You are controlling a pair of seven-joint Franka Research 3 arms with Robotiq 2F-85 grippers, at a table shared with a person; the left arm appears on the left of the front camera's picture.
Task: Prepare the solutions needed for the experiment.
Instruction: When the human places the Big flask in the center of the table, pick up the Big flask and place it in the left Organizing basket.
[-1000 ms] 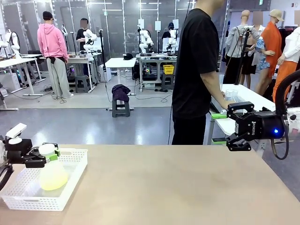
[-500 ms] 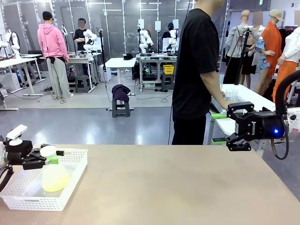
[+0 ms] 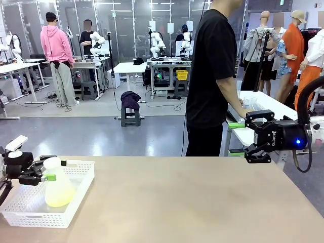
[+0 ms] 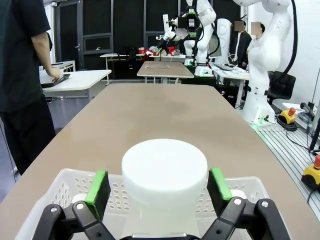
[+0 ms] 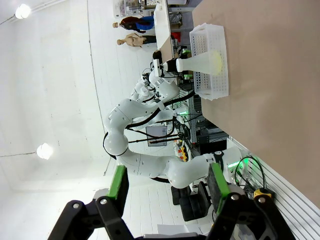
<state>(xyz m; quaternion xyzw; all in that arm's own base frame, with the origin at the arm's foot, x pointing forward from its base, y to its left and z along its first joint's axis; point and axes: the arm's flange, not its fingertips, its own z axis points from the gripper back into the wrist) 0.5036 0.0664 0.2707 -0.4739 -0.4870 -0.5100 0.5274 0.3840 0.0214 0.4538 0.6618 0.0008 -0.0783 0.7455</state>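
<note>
I see a white perforated basket (image 3: 76, 195) at my table's left near edge, tan tabletop (image 3: 192, 197) otherwise bare, a person in a black T-shirt (image 3: 210, 76) at the far side turned toward a white side table (image 3: 268, 104), small dark stool (image 3: 130, 115) on the grey floor beyond.

Front view: fixed camera on the robot's side, facing across the table (image 3: 202, 202) toward a person (image 3: 212, 76) at the far edge; medium distance.

Left wrist view: camera sat close behind the left gripper (image 4: 159, 185), level, facing along the table over a white cap (image 4: 164, 167) and a basket (image 4: 60, 195).

Right wrist view: camera rolled sideways behind the right gripper (image 5: 167, 182), facing across the tabletop from afar.

Shared: table, basket and flask (image 5: 202, 61) appeared in the front and right wrist views.
</note>
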